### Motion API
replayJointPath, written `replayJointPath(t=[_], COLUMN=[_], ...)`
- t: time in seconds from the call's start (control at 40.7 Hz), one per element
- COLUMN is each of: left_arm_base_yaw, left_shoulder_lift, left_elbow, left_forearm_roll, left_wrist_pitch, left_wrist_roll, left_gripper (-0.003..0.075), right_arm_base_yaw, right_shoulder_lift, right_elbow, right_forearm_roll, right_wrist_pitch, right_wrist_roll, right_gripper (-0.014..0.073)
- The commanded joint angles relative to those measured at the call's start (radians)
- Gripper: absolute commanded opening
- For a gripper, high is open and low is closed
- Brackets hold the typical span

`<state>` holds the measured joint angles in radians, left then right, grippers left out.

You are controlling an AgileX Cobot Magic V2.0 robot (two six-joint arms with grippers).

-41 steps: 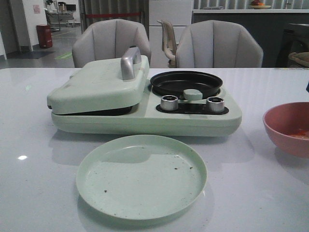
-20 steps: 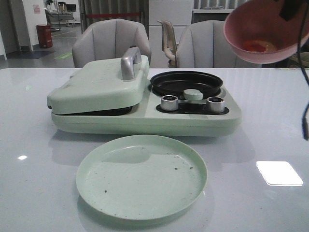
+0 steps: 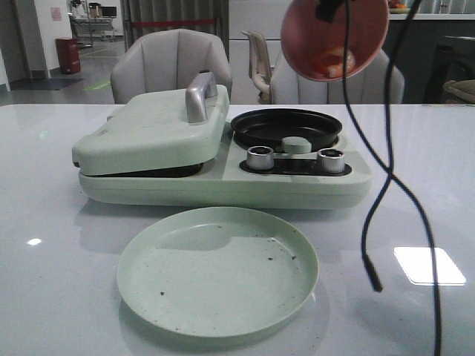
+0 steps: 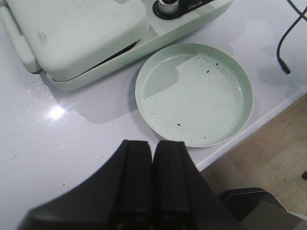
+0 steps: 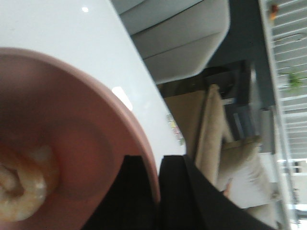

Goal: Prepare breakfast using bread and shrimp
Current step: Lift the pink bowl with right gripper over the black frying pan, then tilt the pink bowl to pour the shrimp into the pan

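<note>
Glossy white tabletop (image 3: 59,297) filled the foreground, with two pale upholstered chairs (image 3: 169,63) drawn up behind it. A mint-green breakfast maker (image 3: 223,159) served as the landmark at the middle of the table: its hinged griddle lid (image 3: 152,132), fitted with a silver handle (image 3: 199,96), was lowered, and beside the lid sat a round black frying pan (image 3: 286,127). Two silver knobs (image 3: 260,157) stood in a dark strip just in front of that pan. In front of the breakfast maker, near the table's edge, lay a pale green plate (image 3: 217,271) dotted with dark crumbs.

Above the black pan, well clear of it, hung a pink bowl (image 3: 334,37), tipped steeply so its inside faced the camera. The shrimp (image 3: 332,62) rested against the bowl's lower wall, orange-pink with paler flesh. The right gripper (image 5: 158,191) pinched the bowl's rim, one black finger inside the wall and the other outside; the right wrist view also showed a pale curled shrimp close up in the bowl. A dark cable (image 3: 386,170) dangled from beside the bowl down in front of the breakfast maker's pan end, its loose tip hanging above the table.

The left gripper (image 4: 153,187) was held above the table's near edge, on the plate's side of the breakfast maker, its two black fingers slightly apart with nothing between them. No bread was in sight.
</note>
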<state>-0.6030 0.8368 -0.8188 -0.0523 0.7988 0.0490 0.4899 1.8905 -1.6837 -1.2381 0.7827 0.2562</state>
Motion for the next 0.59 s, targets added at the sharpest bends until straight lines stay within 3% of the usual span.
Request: replayJointPath(t=[0.0, 0.098, 0.393, 0.565], left_arm_base_yaw=[-0.008, -0.008, -0.008, -0.008], left_shoulder_lift=[-0.01, -0.01, -0.01, -0.01], left_elbow=[-0.026, -0.026, -0.026, -0.026], left_forearm_roll=[0.001, 0.001, 0.015, 0.018], left_wrist_pitch=[-0.076, -0.089, -0.11, -0.11], left_wrist_roll=[-0.008, -0.008, -0.008, -0.008], left_gripper=[0.01, 0.01, 0.01, 0.01], right_arm_base_yaw=[0.031, 0.041, 0.064, 0.096], right_shoulder_lift=[-0.003, 0.059, 0.133, 0.131], right_elbow=[-0.038, -0.038, -0.059, -0.153], right_forearm_roll=[-0.372, -0.561, -0.561, -0.561], right_wrist_pitch=[0.061, 0.119, 0.185, 0.269], right_wrist_roll=[0.199, 0.329, 0.325, 0.278], right_gripper=[0.0044, 0.0044, 0.0044, 0.0044])
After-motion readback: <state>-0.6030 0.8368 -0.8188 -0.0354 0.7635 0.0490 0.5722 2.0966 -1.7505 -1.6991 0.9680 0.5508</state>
